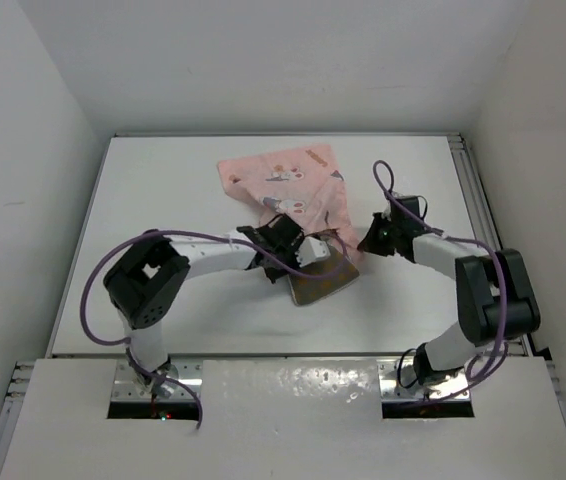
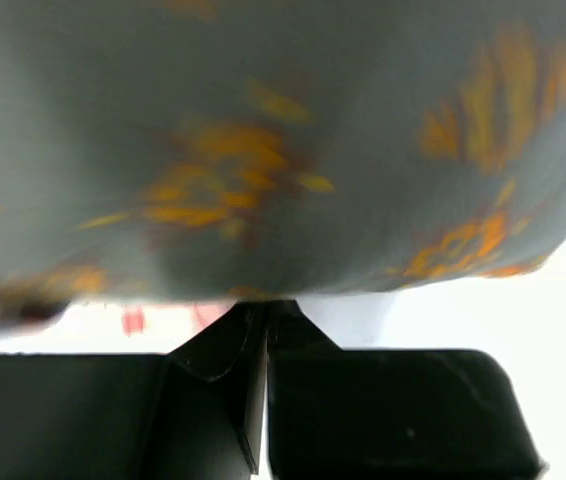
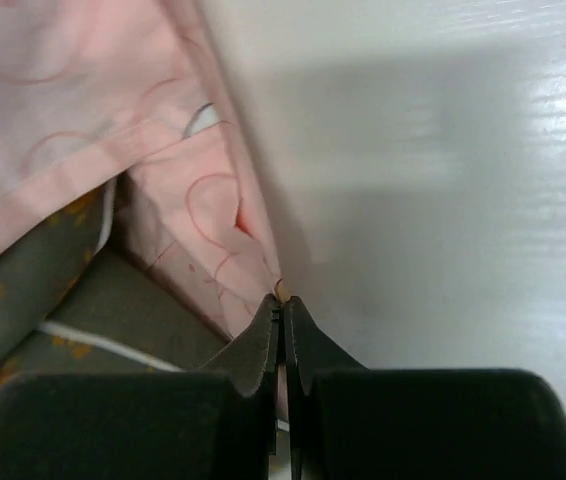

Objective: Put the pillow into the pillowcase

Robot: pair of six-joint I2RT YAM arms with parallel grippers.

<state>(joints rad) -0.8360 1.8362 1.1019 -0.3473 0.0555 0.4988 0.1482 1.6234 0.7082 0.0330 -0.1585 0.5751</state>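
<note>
Poking from pillowcase (image 1: 281, 175), pillow (image 1: 323, 285), left gripper (image 2: 266, 310) closed beside it, right gripper (image 3: 281, 300) closed against pillowcase

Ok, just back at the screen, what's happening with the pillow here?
Both claws are working at the mouth of the pillowcase. The pillow is partly in, its near end sticking out. The left claw is shut against the pillow's edge; the right claw is shut at the pillowcase's side hem. Whether either pinches fabric isn't clear.

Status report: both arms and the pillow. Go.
Left fingers shut at pillow edge. Right fingers shut at pillowcase hem, grip unclear. Pillow mostly outside pillowcase. No obstruction seen.
</note>
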